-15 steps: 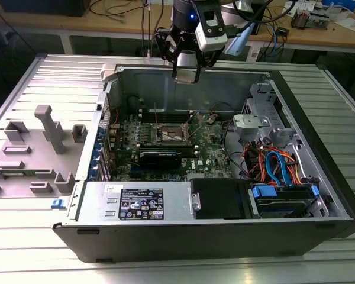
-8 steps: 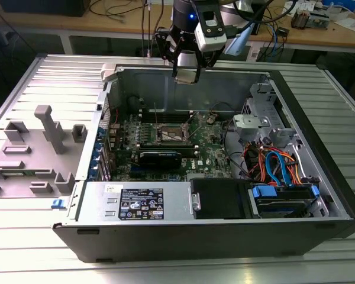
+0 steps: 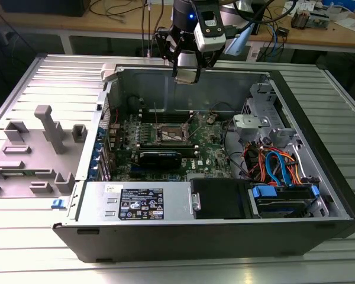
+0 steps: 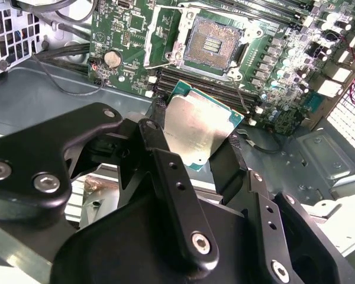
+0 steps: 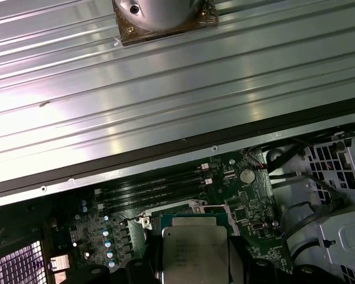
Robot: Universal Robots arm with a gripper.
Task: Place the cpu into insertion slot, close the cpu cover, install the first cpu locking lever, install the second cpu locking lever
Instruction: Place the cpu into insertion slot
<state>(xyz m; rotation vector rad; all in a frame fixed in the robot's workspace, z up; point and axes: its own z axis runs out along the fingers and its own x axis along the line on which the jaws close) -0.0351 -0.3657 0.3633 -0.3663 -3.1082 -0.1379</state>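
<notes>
Parts of the cpu (image 4: 196,124) are hidden behind the gripper (image 4: 192,136) in the second wrist view; it is cut off by the first wrist view's edge.

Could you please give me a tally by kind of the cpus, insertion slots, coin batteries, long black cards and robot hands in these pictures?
cpu: 1
insertion slot: 1, with nothing in it
coin battery: 1
long black card: 1
hand: 1, shut on the cpu
Total: 5
</notes>
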